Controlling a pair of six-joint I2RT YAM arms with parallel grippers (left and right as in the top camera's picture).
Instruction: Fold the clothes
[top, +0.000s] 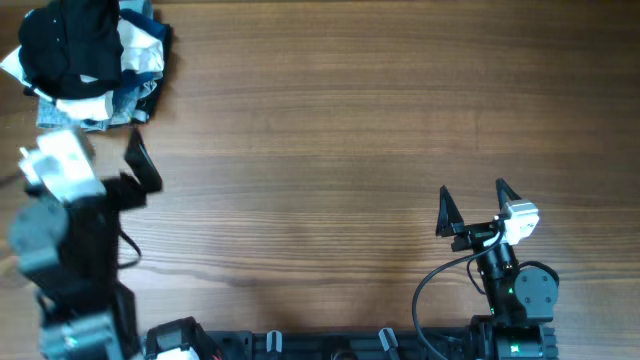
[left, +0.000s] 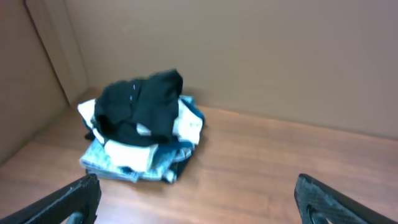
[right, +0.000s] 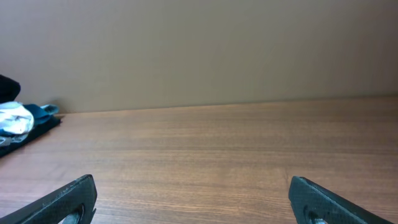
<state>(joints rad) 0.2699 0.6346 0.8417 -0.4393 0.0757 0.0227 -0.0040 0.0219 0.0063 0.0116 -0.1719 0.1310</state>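
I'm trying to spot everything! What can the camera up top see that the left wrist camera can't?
Only the overhead view shows the right gripper, open, far from the pile of clothes. Only the left wrist view shows the brown wall behind the pile. Both show the black shirt on top of the pile, the wooden table and the open left gripper.

Overhead looks straight down on the table (top: 330, 120). Both wrist cameras sit well above the table, facing the back wall (right: 199, 50); left is near the shirt (left: 143, 102), right catches it far off at its left edge.
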